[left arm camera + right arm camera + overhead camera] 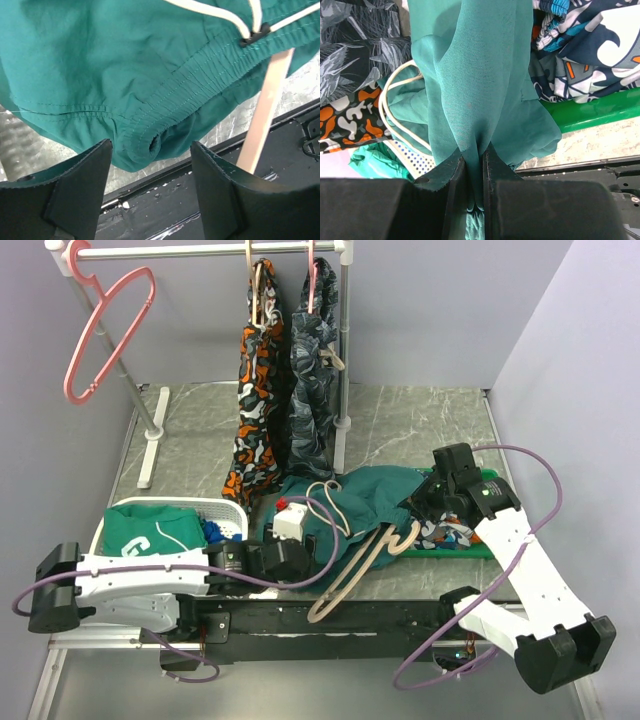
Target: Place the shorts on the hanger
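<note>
Teal shorts [470,75] pinched in the right tool [472,159].

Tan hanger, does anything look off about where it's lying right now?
Yes. The hanger lies skewed at the table's near edge, its hook in plain view on the shorts, which the right gripper pinches. Its lower end pokes out over the black base rail.

Two arms, white link shells between black joint housings. Left arm [130,575] at 8 o'clock of the top view, right arm [530,560] at 4 o'clock. Thin purple cables [545,465] looped off each. Small green light [483,492] on the right wrist. White block [292,521] atop the left gripper [300,558]. Matte black fingers [75,200], broad and wedge-faced, edges scuffed pale. Right gripper [472,185] alike: black, angular, flat-sided.
</note>
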You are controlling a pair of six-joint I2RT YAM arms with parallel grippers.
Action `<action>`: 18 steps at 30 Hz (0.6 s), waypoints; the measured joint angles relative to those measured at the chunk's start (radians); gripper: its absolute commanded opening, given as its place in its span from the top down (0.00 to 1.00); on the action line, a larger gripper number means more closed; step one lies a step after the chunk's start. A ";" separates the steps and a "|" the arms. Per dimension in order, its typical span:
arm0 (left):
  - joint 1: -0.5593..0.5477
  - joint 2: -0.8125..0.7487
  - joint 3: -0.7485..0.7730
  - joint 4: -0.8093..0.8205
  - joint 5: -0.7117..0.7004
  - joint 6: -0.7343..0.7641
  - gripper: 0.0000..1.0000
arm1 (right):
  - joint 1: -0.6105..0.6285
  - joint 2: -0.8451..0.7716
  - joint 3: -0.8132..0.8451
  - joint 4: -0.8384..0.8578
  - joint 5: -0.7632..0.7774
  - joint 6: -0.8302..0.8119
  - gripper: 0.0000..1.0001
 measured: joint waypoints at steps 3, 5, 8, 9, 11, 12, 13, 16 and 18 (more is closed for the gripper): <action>0.030 0.026 0.000 0.013 0.042 0.005 0.39 | 0.000 -0.008 0.000 0.001 0.000 0.009 1.00; 0.048 0.054 -0.002 0.024 0.065 0.008 0.41 | 0.000 -0.016 0.000 0.001 0.000 0.012 1.00; 0.072 0.101 -0.018 0.053 0.096 0.016 0.45 | 0.000 -0.025 0.000 0.000 0.005 0.013 1.00; 0.080 0.114 -0.028 0.060 0.108 0.021 0.47 | 0.000 -0.026 0.000 0.000 0.006 0.013 1.00; 0.091 0.131 -0.044 0.070 0.125 0.024 0.47 | 0.000 -0.028 0.000 0.000 0.009 0.018 1.00; 0.095 0.138 -0.050 0.076 0.136 0.028 0.48 | 0.000 -0.030 0.000 0.000 0.011 0.024 1.00; 0.097 0.142 -0.053 0.079 0.142 0.029 0.50 | 0.000 -0.033 0.000 0.001 0.011 0.031 1.00; 0.100 0.155 -0.054 0.095 0.150 0.029 0.74 | 0.000 -0.049 0.000 0.002 0.012 0.048 1.00; 0.100 0.155 -0.056 0.095 0.152 0.026 0.90 | 0.000 -0.058 0.000 0.002 0.018 0.064 1.00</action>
